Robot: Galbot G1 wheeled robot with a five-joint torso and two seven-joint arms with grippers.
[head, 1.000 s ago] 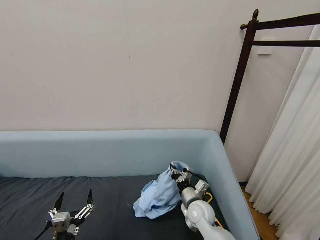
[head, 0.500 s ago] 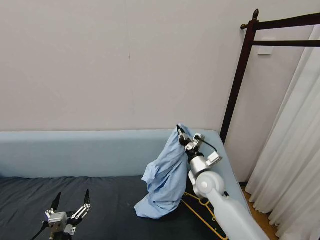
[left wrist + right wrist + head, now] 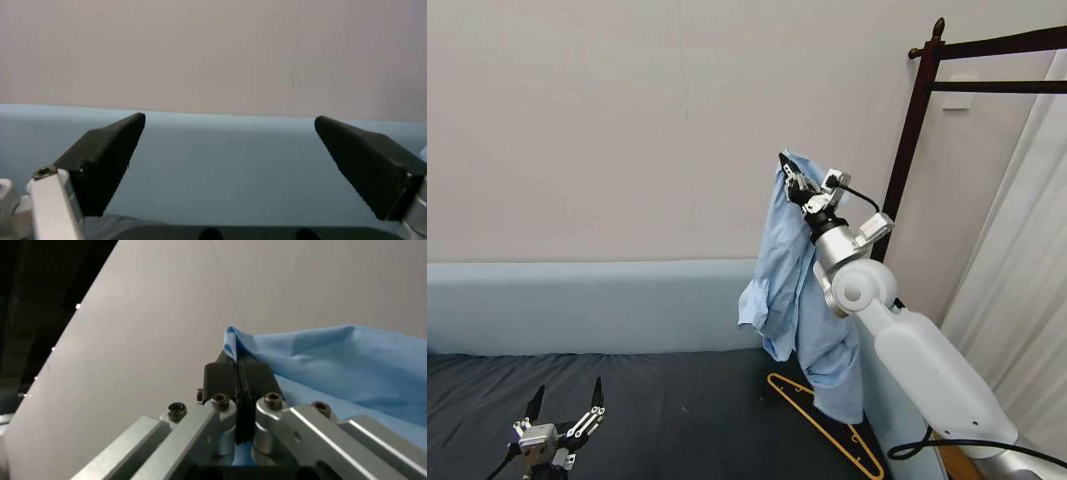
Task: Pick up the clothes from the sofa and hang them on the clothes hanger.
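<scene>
A light blue shirt hangs in the air in front of the wall, its hem just above the sofa seat. My right gripper is shut on the shirt's top edge, held high and to the left of the dark wooden clothes rack. In the right wrist view the closed fingers pinch the blue cloth. An orange hanger lies on the dark seat below the shirt. My left gripper stays low over the seat at the left, open and holding nothing; its two black fingers stand wide apart.
The sofa has a pale blue back and a dark seat. White curtains hang at the right behind the rack. The rack's top bar runs toward the right edge. A plain wall lies behind.
My right gripper has risen from the sofa seat to well above the backrest, lifting the shirt until it hangs at full length. The orange hanger has been uncovered. The left arm has barely moved.
</scene>
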